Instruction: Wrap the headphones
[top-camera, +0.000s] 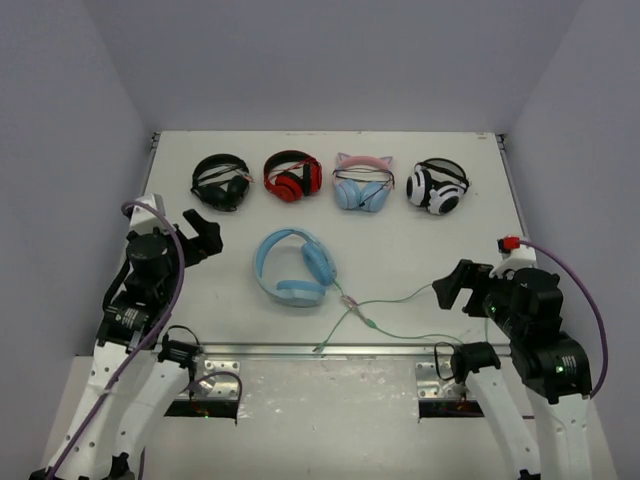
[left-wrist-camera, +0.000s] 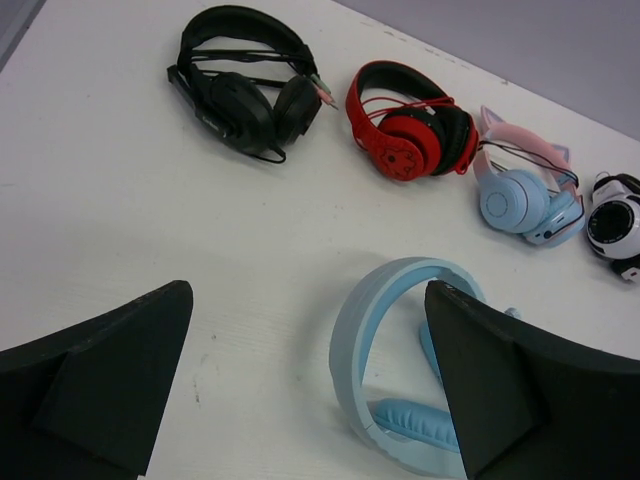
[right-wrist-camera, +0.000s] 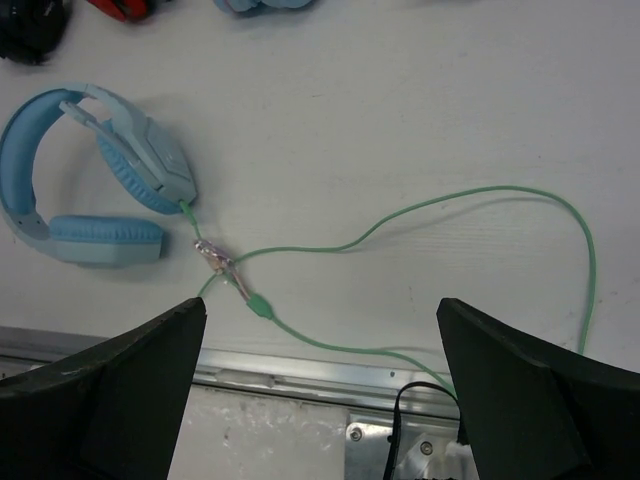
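Listing, overhead view: one white table (top-camera: 420, 240) with a metal strip (top-camera: 330, 349) along its lower edge.

Item 1: plain light-blue over-ear headphones (top-camera: 293, 268), padded cups, smooth blue headband. They lie flat just left of centre, unwrapped, with neither arm touching them. In the right wrist view they sit in the upper left of the frame (right-wrist-camera: 100, 190).

Item 2: thin pale-green cable (top-camera: 400, 298). It leaves the upper cup, passes a small clear joint, then trails loose to the right in a wide loop (right-wrist-camera: 400, 225) and back down to the table's lower edge.

Item 3: left gripper (top-camera: 200, 232), at the left of the frame and well apart from the headphones. Jaws spread wide, nothing between them (left-wrist-camera: 308, 290).

Item 4: right gripper (top-camera: 455, 285), lower right, near the cable loop. Jaws wide, holding nothing (right-wrist-camera: 322, 305).

Item 5: a row along the upper part of the table, left to right:
- black headphones (top-camera: 222, 182)
- red-and-black headphones (top-camera: 292, 175)
- light-blue headphones with a pink cat-ear band (top-camera: 362, 182)
- white-and-black headphones (top-camera: 437, 186)
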